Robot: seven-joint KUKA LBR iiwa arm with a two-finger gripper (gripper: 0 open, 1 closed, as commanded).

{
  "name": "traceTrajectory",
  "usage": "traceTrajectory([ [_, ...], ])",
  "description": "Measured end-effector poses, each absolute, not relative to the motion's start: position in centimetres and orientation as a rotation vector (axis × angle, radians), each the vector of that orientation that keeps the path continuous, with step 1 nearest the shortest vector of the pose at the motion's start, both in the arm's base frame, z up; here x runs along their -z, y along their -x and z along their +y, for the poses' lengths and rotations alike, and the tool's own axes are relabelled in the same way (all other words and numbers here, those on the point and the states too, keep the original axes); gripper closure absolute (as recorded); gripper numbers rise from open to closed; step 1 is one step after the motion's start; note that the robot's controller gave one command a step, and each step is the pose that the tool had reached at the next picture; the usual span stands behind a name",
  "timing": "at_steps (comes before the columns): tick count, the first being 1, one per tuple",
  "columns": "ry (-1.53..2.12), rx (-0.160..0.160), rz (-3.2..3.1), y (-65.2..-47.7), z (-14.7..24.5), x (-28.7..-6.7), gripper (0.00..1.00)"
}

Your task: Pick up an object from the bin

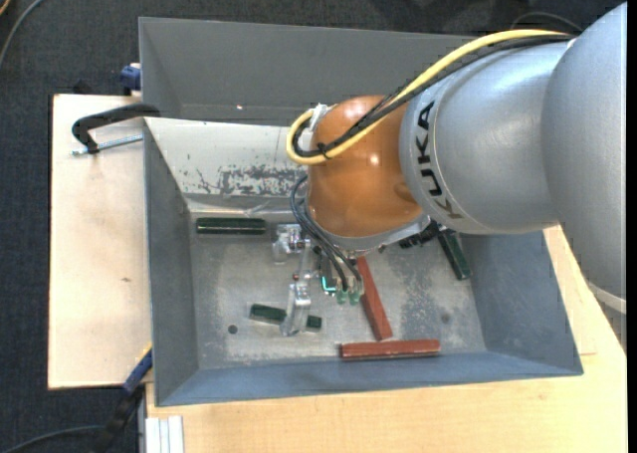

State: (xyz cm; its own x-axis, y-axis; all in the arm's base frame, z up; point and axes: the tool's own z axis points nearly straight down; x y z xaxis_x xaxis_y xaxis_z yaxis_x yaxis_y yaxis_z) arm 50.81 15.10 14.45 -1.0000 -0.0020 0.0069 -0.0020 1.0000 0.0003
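Note:
My gripper (295,275) hangs under the orange cover over the middle of the bin floor, fingers spread apart with nothing between them. One silver fingertip (299,310) is down near the floor, over the middle of a dark green bar whose ends show on its left and right. The other fingertip (289,240) lies farther back, just right of a long dark green bar (231,226). A red-brown stick (373,300) lies slanted right of the gripper.
A second red-brown stick (390,347) lies flat along the bin's front wall. A dark bar (455,256) sits at the right, partly under the arm. A tiny dark speck (232,331) lies front left. The arm covers the bin's back right.

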Motion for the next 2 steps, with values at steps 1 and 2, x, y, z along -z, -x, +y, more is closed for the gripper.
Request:
traceTrajectory([
  [1, -0.157, -0.003, -3.13, -50.55, 12.79, -6.67, 0.0],
  [2, -0.157, 0.002, -3.137, -50.76, 12.95, -7.05, 1.0],
])
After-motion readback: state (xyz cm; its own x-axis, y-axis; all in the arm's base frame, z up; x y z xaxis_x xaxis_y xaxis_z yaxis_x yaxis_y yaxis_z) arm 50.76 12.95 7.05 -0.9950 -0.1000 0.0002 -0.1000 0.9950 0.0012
